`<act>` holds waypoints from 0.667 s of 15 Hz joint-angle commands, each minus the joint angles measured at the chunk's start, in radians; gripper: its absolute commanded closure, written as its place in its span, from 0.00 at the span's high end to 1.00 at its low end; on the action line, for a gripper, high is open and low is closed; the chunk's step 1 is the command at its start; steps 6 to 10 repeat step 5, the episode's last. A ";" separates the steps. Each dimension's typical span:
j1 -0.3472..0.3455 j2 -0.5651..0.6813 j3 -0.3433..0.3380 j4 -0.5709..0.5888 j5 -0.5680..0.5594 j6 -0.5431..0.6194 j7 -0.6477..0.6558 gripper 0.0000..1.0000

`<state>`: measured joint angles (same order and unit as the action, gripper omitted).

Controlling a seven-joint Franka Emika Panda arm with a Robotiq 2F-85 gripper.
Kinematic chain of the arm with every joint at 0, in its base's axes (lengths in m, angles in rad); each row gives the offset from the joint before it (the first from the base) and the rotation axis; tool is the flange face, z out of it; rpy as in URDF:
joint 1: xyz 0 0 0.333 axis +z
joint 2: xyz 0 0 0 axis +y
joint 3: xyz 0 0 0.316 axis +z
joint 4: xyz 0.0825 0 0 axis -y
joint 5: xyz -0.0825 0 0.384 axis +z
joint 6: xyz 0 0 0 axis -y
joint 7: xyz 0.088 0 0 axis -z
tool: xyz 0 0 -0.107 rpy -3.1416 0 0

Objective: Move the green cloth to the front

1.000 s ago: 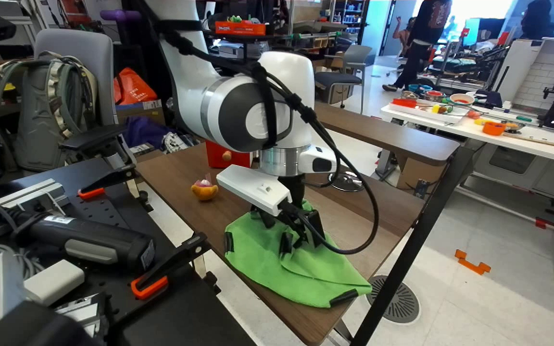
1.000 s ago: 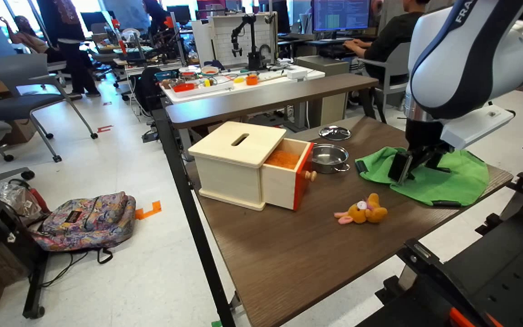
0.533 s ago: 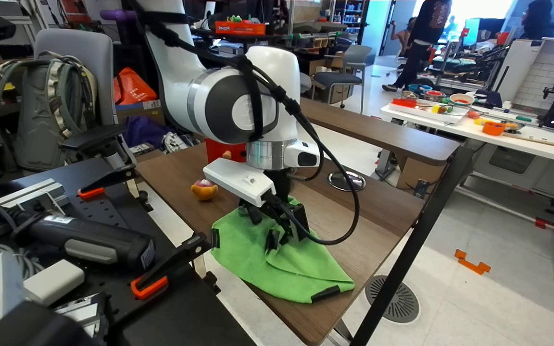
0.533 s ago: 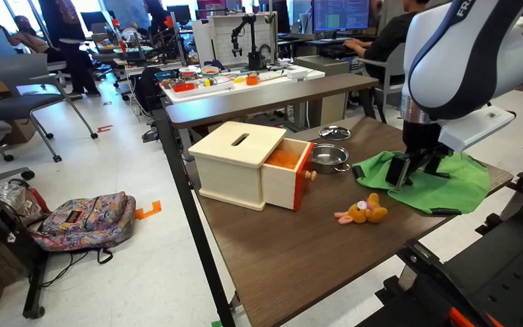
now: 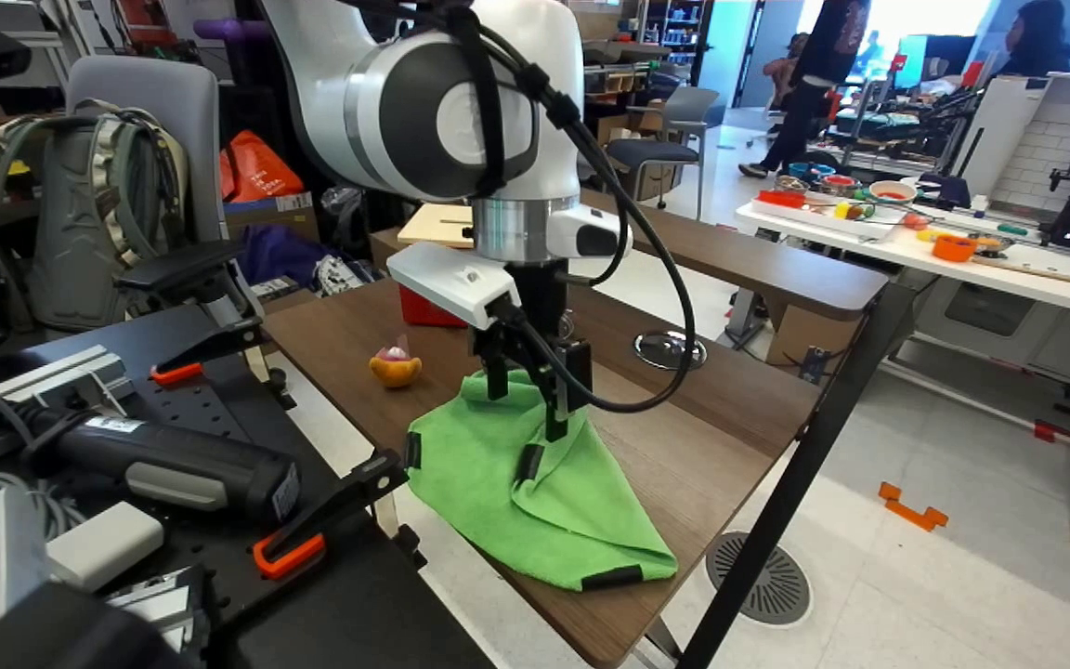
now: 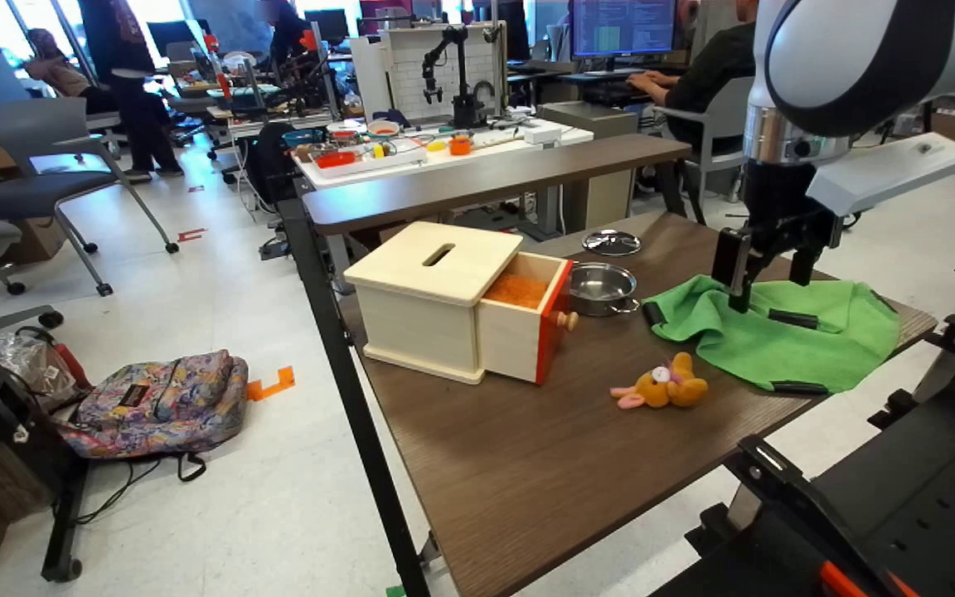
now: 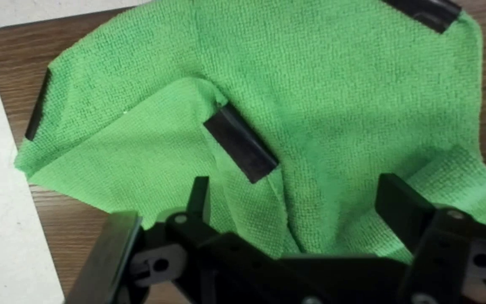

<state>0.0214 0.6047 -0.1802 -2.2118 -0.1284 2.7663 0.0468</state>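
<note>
The green cloth (image 5: 479,483) lies spread on the brown table, with black strips at its corners. It reaches over the table edge beside the black workbench. It also shows at the table's right end in an exterior view (image 6: 784,356). One corner with a black strip is folded inward, and there are creases on one side. My gripper (image 5: 526,411) points down just above the cloth, its fingers apart and nothing between them. It also shows in an exterior view (image 6: 770,290). In the wrist view the cloth (image 7: 331,76) lies flat beyond and under the open fingers (image 7: 294,183).
An orange plush toy (image 6: 664,383) lies near the cloth. A wooden box (image 6: 415,323) with an open red-fronted drawer, a steel pot (image 6: 602,294) and its lid (image 6: 612,243) stand on the table. A black workbench (image 5: 340,595) with clamps adjoins it. A raised shelf (image 6: 494,182) runs behind.
The cloth and gripper first shifted together a little toward the workbench side. Since then the gripper has risen off the cloth, and the cloth stays on the table.
</note>
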 commanded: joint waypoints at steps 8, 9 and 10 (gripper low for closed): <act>-0.008 -0.055 0.007 -0.036 -0.008 -0.013 0.006 1.00; -0.008 -0.055 0.007 -0.036 -0.008 -0.013 0.006 1.00; -0.008 -0.055 0.007 -0.036 -0.008 -0.013 0.006 1.00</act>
